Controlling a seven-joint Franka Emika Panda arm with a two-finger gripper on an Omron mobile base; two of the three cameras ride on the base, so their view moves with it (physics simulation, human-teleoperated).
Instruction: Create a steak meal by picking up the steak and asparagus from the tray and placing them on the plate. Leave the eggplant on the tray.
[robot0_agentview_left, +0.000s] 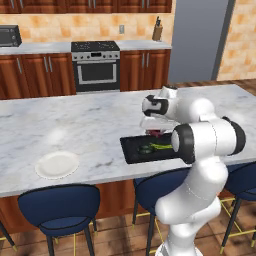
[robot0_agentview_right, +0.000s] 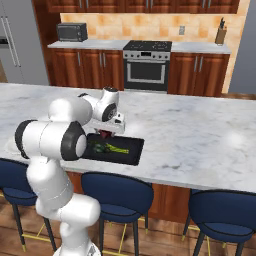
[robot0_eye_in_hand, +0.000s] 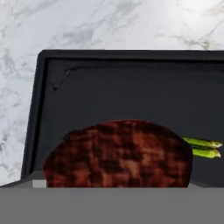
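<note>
In the left base view, the gripper (robot0_agentview_left: 156, 131) hung over the far edge of the black tray (robot0_agentview_left: 131, 150) near the counter's near edge, holding the steak (robot0_agentview_left: 157, 133); the eggplant (robot0_agentview_left: 145, 149) and asparagus (robot0_agentview_left: 161, 147) lay on the tray, and the plate (robot0_agentview_left: 57, 165) sat well apart toward the counter's left end. In the right base view, the steak (robot0_agentview_right: 104, 133) hung from the hand over the tray's (robot0_agentview_right: 131, 151) far edge. In the hand view, the steak (robot0_eye_in_hand: 118, 153) was held up between the jaws, with the asparagus (robot0_eye_in_hand: 204, 147) beside it.

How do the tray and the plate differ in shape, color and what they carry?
The tray is black and rectangular with a low raised rim; the plate is white and round. The tray carries the asparagus and the eggplant; the plate carries nothing. The gripper is over the tray, away from the plate. Both lie flat on the marble counter.
</note>
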